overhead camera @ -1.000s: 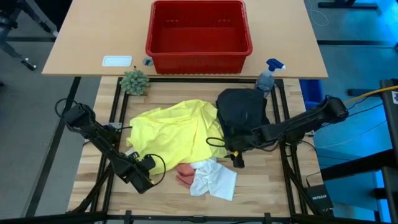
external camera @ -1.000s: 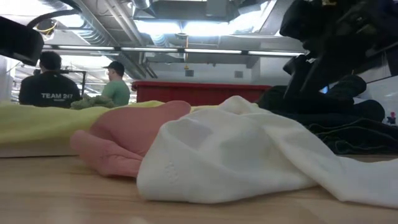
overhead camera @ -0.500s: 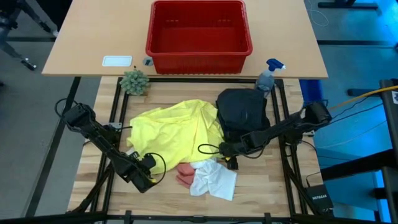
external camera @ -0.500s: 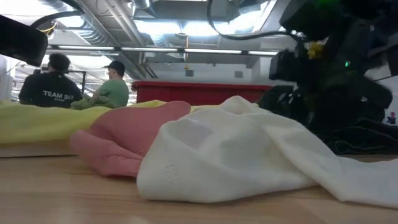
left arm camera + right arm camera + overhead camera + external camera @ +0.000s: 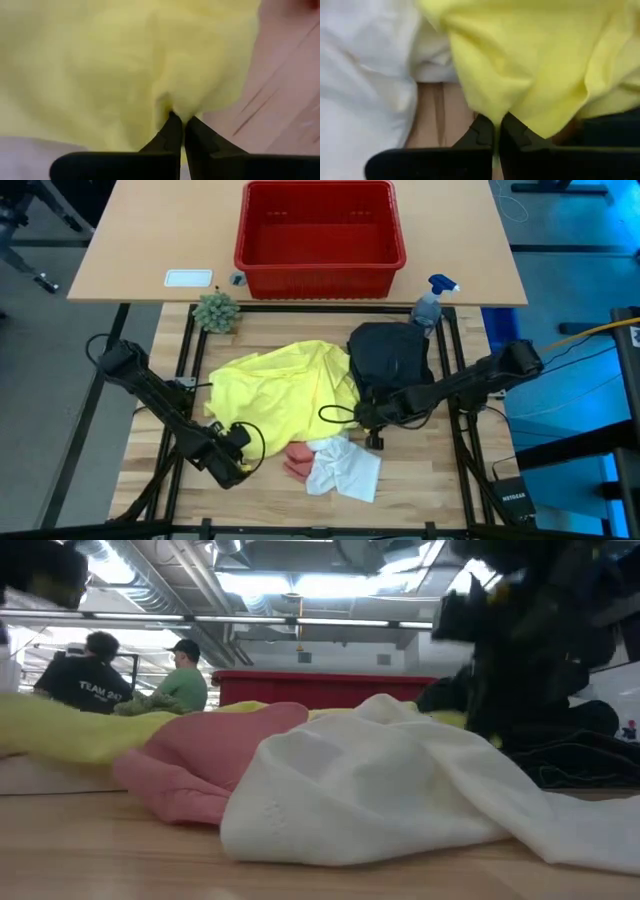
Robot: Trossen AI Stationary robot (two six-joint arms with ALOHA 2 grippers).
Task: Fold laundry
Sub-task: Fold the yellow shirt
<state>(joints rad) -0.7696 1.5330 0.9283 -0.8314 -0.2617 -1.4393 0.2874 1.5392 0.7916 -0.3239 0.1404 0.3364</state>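
The bright yellow T-shirt point(image 5: 285, 395) lies crumpled in the middle of the table. The black trousers point(image 5: 390, 360) are heaped on its right side. A pink cloth point(image 5: 297, 460) and a white cloth point(image 5: 345, 472) lie near the front edge, filling the low view as the pink cloth point(image 5: 200, 765) and the white cloth point(image 5: 380, 790). My left gripper point(image 5: 238, 448) is shut on the shirt's near left part. My right gripper point(image 5: 364, 423) is shut on the shirt's near right part, beside the trousers. My left gripper pinches a bunched bit of the yellow shirt point(image 5: 175, 107) between its two fingers, at the shirt's near left edge; how many layers cannot be told. The cloth beside it is raised off the table point(image 5: 60, 730). My right gripper pinches an edge fold of the yellow shirt point(image 5: 492, 112) between its two fingers, at the shirt's near right side. It comes in from the table's right. The cloth drapes over the fingertips, with the white cloth just beside them.
A red basket point(image 5: 320, 278) stands on the far table, with a small plant point(image 5: 217, 310), a spray bottle point(image 5: 430, 302) and a flat white item point(image 5: 188, 278) near it. Black frame bars run along both sides. Two people point(image 5: 85, 680) stand in the room behind.
My right gripper has come down a little and closed, and now sits on the yellow shirt's near right edge. My left gripper has risen a little, and the shirt's near left part has come up off the table with it.
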